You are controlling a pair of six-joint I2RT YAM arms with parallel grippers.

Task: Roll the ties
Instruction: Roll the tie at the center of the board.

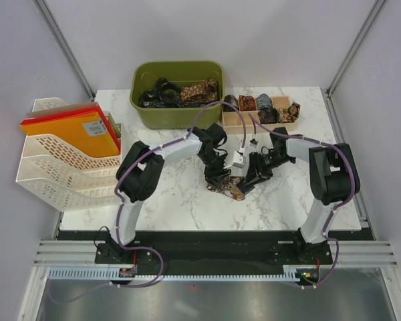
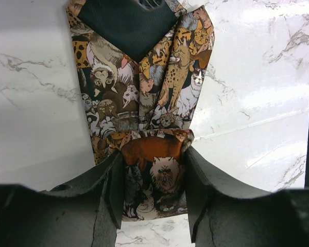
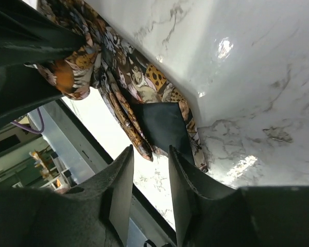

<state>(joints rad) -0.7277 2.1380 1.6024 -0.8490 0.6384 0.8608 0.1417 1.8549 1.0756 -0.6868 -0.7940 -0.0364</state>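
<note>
The tie (image 2: 144,118) is soft, light, slippery cloth; I think it unrolls easily, so take it across the rolled part. That part is clamped between the left fingers (image 2: 105,190), on the counter (image 2: 36,103). The right fingers (image 3: 118,190) stand apart, the lined end just beyond them. The roll's tightness is hidden.

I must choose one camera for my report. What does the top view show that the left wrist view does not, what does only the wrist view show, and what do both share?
Only the top view: the green bin of loose ties, the tray of rolled ties, and the rack with orange folders.
Only the left wrist view: the cat print on the tie, its dark lining, and the left pincer closed on a rolled part.
Both: the tie and the marble table.
</note>
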